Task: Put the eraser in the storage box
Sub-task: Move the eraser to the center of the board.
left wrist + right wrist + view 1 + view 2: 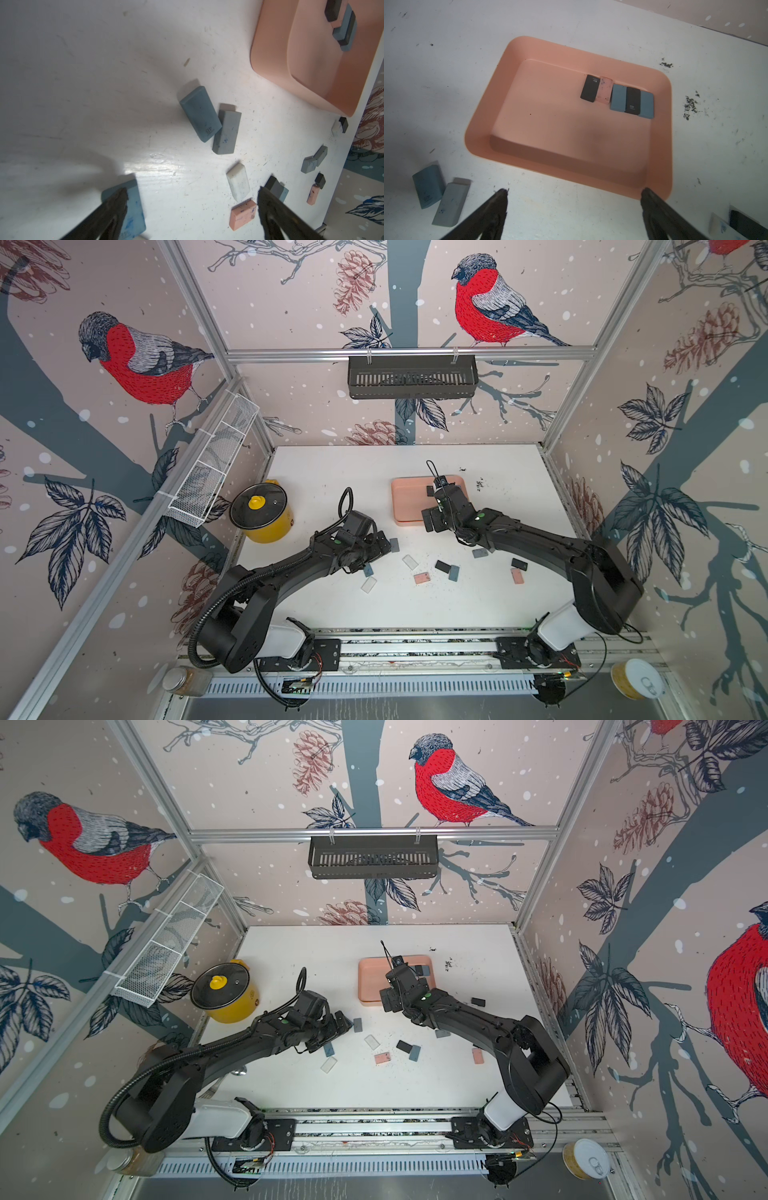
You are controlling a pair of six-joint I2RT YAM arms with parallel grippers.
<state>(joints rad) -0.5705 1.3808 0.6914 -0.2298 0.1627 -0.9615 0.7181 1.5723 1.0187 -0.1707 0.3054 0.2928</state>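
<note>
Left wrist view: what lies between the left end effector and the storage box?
A blue 4B eraser and a grey eraser, touching, lie between the left end effector and the storage box; the left wrist view shows them.

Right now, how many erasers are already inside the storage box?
5, side by side in a row toward one corner of the storage box: black eraser, pink eraser, blue eraser, second black eraser, second blue eraser. None appears hidden.

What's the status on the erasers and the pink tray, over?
Left gripper open, empty, over loose rectangular erasers on white table. Right gripper open, empty, by shallow salmon-pink plastic storage box. Five erasers inside. Nothing blocking.
</note>
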